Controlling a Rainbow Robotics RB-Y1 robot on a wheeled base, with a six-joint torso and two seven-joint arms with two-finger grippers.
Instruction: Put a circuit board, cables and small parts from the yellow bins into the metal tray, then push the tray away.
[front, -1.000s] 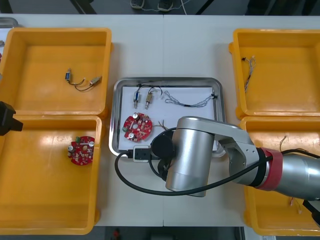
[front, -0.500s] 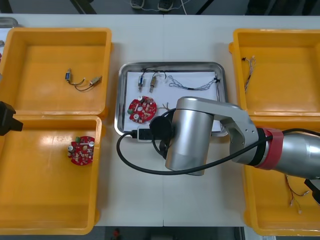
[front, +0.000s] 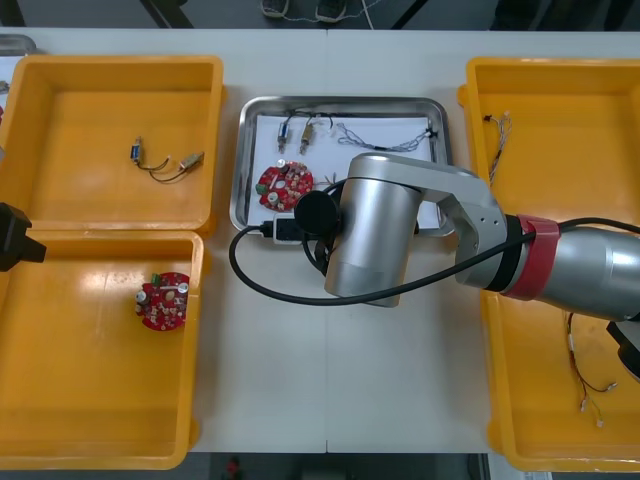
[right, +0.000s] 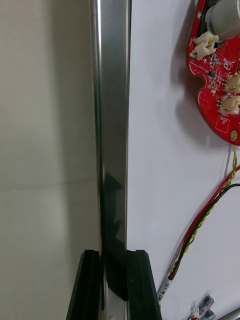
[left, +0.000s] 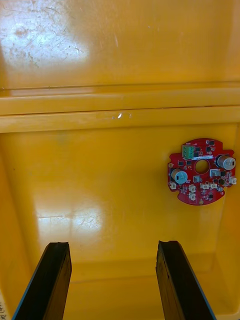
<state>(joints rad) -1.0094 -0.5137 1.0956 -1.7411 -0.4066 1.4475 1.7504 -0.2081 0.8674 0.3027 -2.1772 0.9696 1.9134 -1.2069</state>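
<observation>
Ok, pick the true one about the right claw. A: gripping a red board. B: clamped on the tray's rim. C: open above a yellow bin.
B: the right claw has a finger on either side of the rim of the tray, and the red board lies untouched inside. The left claw hangs open over a yellow bin.

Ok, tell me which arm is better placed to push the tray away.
Right. The right gripper is shut on the near rim of the metal tray, while the left gripper hangs open over the near left yellow bin, apart from the tray.
</observation>
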